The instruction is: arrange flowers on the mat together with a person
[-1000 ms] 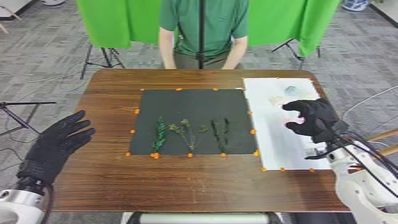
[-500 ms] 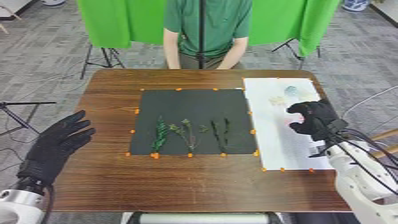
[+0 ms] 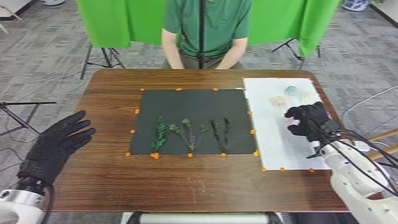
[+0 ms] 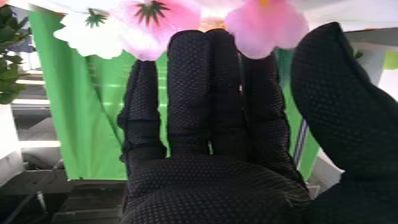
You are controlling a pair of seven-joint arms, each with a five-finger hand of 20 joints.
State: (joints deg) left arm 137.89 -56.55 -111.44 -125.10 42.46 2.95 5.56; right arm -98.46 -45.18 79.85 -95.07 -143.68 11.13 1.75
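Head view: left of the dark mat, the left hand hangs open, likely leaving room; green sprigs lie spaced across its near half, perhaps awaiting blossoms. Right of it, over the white sheet, the right hand, fingers extended, nears pink flowers, probably to pick one.

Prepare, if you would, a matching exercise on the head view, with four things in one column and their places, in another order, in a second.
Things:
1. Left hand
2. Right hand
3. Leftmost green sprig
4. Blue-grey piece

Places:
A. Lying near the far end of the white sheet
B. By the left edge of the table
C. Over the right side of the white sheet
D. Lying on the dark mat

Pairs: 1-B, 2-C, 3-D, 4-A
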